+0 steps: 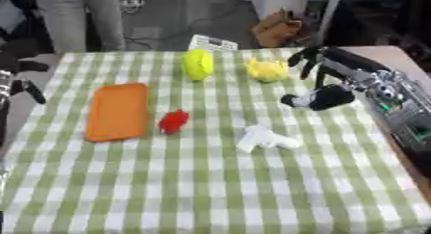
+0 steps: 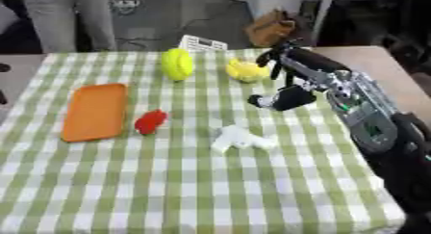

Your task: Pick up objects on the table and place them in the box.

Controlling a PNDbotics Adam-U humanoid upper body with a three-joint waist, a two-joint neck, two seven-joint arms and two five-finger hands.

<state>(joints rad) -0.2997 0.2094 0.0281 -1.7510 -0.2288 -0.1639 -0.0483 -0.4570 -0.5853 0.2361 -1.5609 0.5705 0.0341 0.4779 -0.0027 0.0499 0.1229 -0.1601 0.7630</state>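
The robot's right hand (image 2: 282, 59) hangs with fingers curled over the green-checked bench (image 2: 210, 189), near a crumpled yellow object (image 2: 244, 70); it grips nothing.

Black robot hand (image 1: 324, 79); silver-jointed forearm (image 2: 358, 105) — green marking; black upper casing

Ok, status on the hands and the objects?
Right hand to the right of yellow toy, fingers curled, empty. Left hand idle at left edge. Nothing blocking.
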